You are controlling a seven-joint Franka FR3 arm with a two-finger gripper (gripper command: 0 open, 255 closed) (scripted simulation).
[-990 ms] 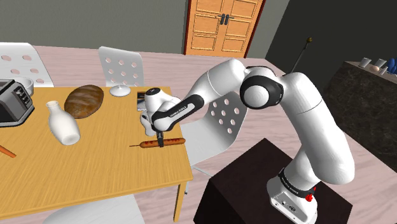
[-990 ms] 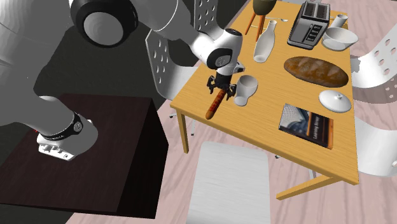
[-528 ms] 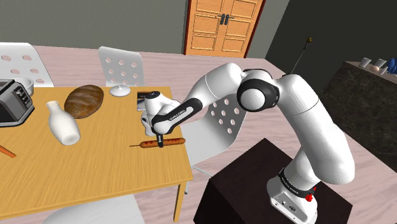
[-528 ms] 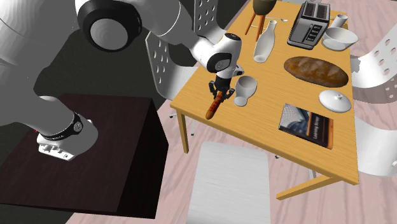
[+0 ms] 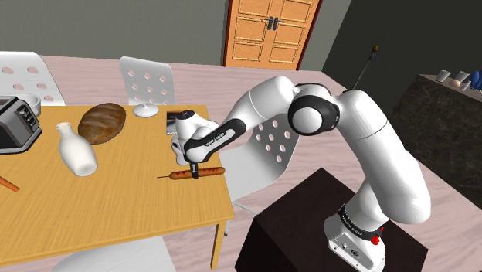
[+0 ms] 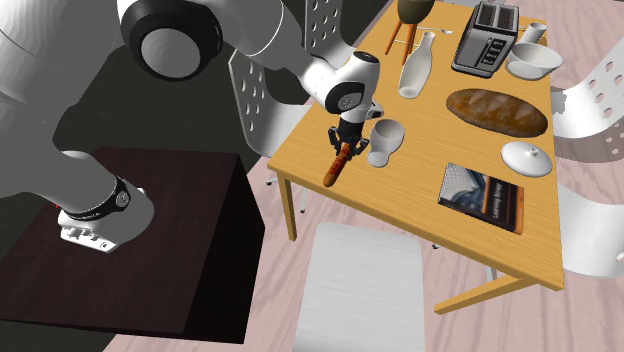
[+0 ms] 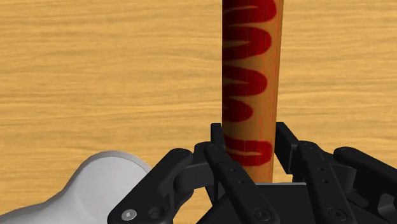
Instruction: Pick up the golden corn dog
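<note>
The corn dog [image 7: 249, 76] is a smooth golden-orange cylinder with a dark red zigzag stripe. It lies flat on the wood-grain table [image 5: 116, 201], near the edge. Its long axis runs across the shoulder view, with the thin stick pointing left. The black fingers [image 7: 217, 153] clasp it from both sides, about its middle.

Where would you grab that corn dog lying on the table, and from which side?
Around the thick middle, from straight above: the corn dog lies flat on the wooden table, both long sides free, and its stick is too thin. The pincer clasps it just so, one finger each side.
</note>
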